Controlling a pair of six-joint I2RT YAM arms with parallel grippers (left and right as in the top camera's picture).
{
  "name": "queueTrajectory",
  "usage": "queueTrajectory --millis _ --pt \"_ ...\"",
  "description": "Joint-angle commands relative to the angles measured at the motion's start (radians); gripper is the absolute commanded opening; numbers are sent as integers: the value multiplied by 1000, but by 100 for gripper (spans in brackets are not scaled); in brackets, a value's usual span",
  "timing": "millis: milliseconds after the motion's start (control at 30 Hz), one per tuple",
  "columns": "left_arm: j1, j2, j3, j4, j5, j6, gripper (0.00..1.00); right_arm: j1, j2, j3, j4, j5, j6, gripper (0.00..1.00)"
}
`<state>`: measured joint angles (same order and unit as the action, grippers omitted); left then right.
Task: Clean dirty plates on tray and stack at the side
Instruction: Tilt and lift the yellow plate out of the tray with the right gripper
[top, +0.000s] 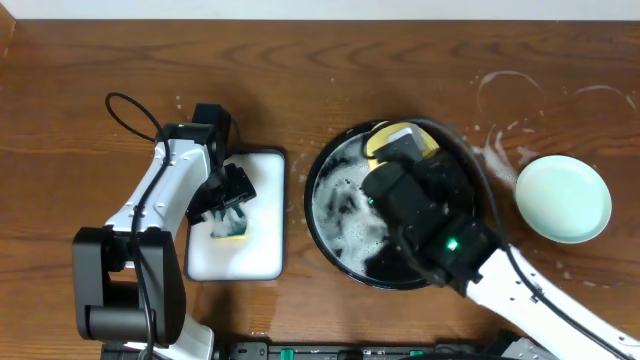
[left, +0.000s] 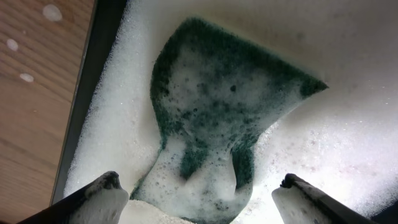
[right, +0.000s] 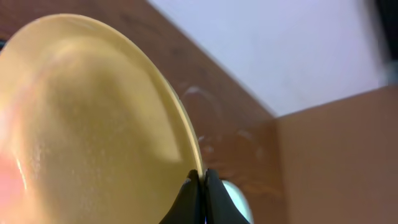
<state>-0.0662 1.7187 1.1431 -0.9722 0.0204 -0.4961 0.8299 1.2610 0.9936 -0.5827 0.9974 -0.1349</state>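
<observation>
The pale yellow plate (top: 376, 139) is held tilted on edge over the far part of the black round tray (top: 309, 205), which is wet and foamy. My right gripper (top: 398, 152) is shut on the plate's rim; the right wrist view shows the jaws (right: 199, 178) pinching the yellow plate (right: 93, 118). One pale mint-green plate (top: 562, 198) lies on the wood tabletop to the right, also glimpsed behind the jaws in the right wrist view (right: 236, 198). No other mint plate shows. My left gripper (top: 228, 205) is open over the sponge.
A white rectangular tray (top: 262, 250) left of the black tray holds a foamy green sponge (left: 217, 106), between my open left fingers (left: 199, 190). White soapy rings and splashes (top: 500, 95) mark the tabletop at the far right.
</observation>
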Motion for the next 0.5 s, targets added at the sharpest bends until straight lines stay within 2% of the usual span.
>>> queueTrajectory --millis 0,167,467 --pt "3 -7 3 -6 -5 6 83 83 -18 26 38 237 -141 1" --pt "3 -7 3 -5 -5 6 83 156 -18 26 106 344 -259 1" --pt "3 -7 3 -5 -5 6 83 202 -18 26 148 368 -293 1"
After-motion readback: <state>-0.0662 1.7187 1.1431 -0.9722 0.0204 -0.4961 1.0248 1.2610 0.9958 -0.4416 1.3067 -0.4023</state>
